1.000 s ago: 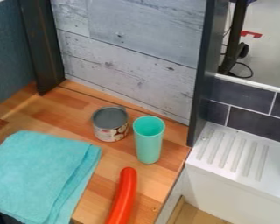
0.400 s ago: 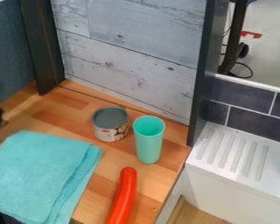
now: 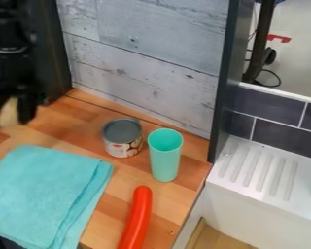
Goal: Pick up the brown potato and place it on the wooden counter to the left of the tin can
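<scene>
At the upper left, my gripper (image 3: 14, 113) hangs over the back left of the wooden counter, with a pale tan object (image 3: 8, 113) between its fingers. What the tan object is cannot be told; the gripper covers its upper part. To the right of them stands an opened grey can (image 3: 123, 147) with a paper label. Close beside the can is an upright mint-green cup (image 3: 164, 163). A folded turquoise cloth (image 3: 44, 192) lies at the front left. The red curved, rod-like thing (image 3: 137, 216) lies in front of the cup.
Behind the counter (image 3: 87, 114) rises a grey wood-plank wall (image 3: 145, 63) between dark upright posts. Past the right post (image 3: 224, 92) are a white ridged drainboard (image 3: 259, 170) and dark tiles (image 3: 285, 141).
My gripper has come in from the left edge toward the right, now showing the tan object between its fingers. The can, cup, cloth and red thing have stayed put.
</scene>
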